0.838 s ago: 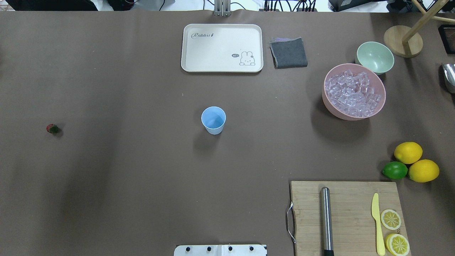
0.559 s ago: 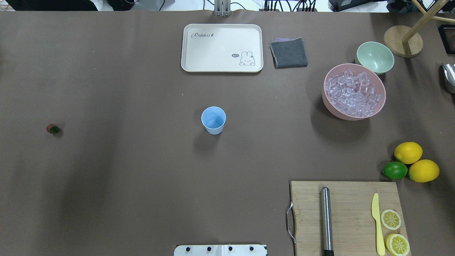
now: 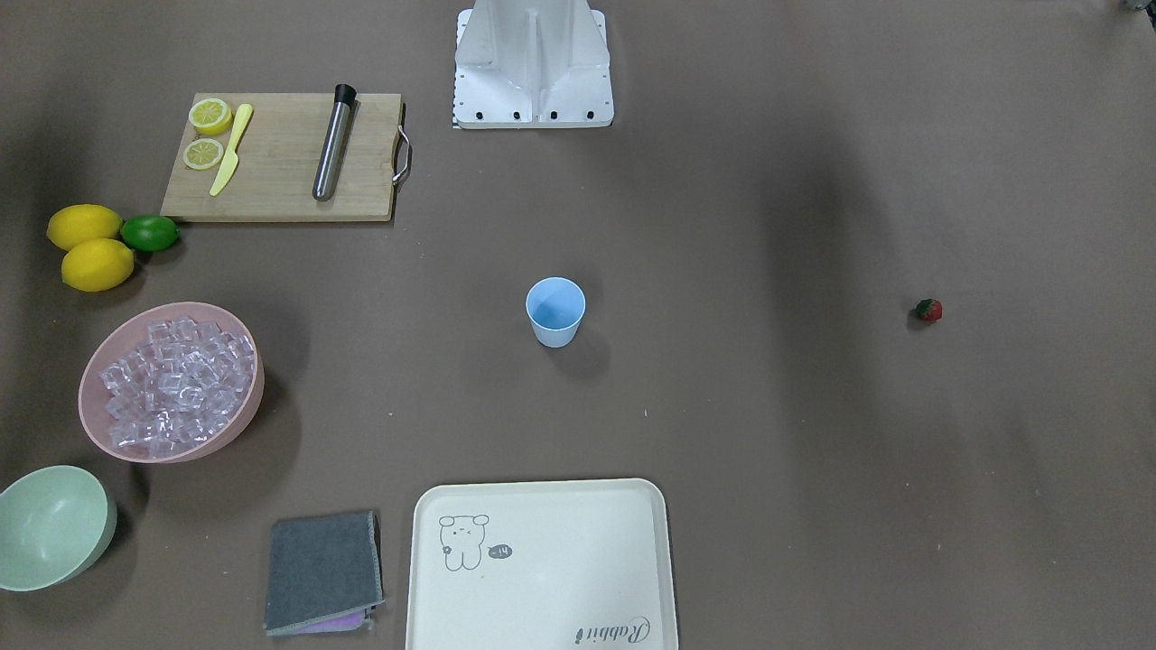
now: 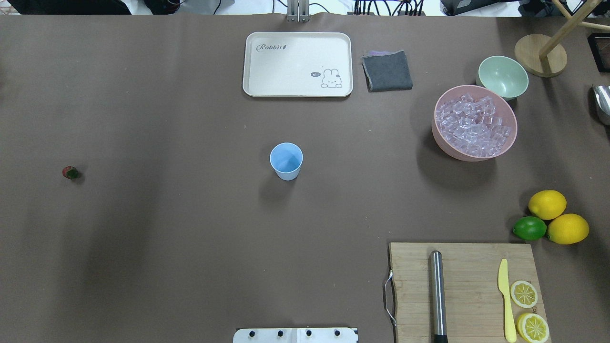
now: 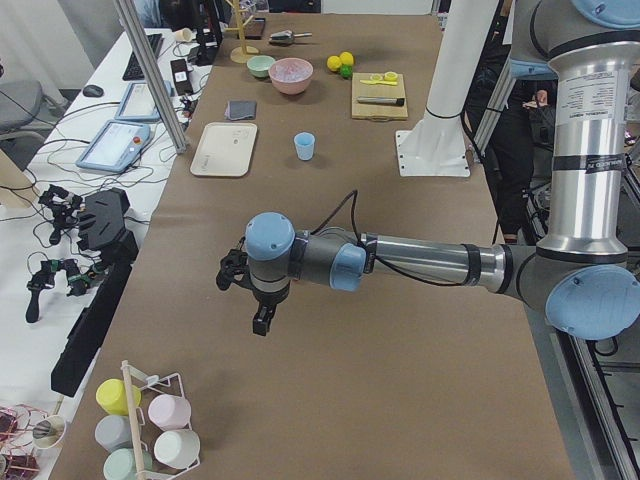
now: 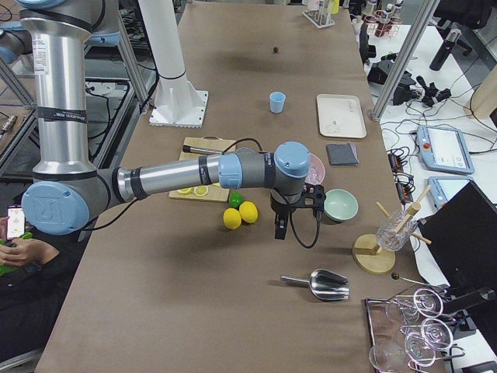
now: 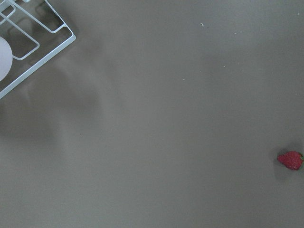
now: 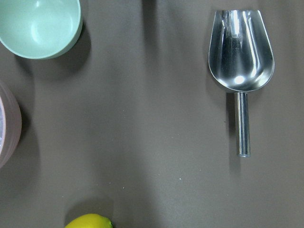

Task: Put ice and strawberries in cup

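Note:
The light-blue cup (image 4: 286, 161) stands upright mid-table, also in the front view (image 3: 555, 311). The ice (image 4: 474, 125) fills a pink bowl (image 4: 510, 143) at the right. The tiny red strawberry (image 4: 70, 172) lies alone far left; the left wrist view shows it at its lower right (image 7: 290, 160). My left gripper (image 5: 262, 322) shows only in the left side view, hanging above the table near that end. My right gripper (image 6: 279, 231) shows only in the right side view, above the table by the lemons. I cannot tell whether either is open or shut.
A metal scoop (image 8: 241, 52) lies beyond the pale green bowl (image 4: 503, 76). A cream tray (image 4: 298, 64) and grey cloth (image 4: 387, 71) sit at the back. A cutting board (image 4: 467, 286), two lemons (image 4: 547, 204) and a lime (image 4: 529, 228) are at front right. A cup rack (image 5: 150, 430) stands at the left end.

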Robot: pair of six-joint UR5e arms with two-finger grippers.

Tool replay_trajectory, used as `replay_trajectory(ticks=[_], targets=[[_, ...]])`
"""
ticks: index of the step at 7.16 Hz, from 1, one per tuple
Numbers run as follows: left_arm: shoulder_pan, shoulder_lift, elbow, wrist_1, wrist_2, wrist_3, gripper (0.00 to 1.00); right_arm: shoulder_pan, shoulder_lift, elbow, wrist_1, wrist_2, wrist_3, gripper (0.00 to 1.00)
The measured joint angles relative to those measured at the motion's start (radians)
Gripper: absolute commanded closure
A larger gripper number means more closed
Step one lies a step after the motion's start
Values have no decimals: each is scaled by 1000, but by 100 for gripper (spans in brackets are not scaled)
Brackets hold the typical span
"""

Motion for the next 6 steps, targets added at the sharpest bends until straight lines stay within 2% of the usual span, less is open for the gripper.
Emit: replay_trajectory(ticks=[6], targets=[[-6,-3,-6,0,28,-2,2,-14,18,-3,-1,-1,0,1]])
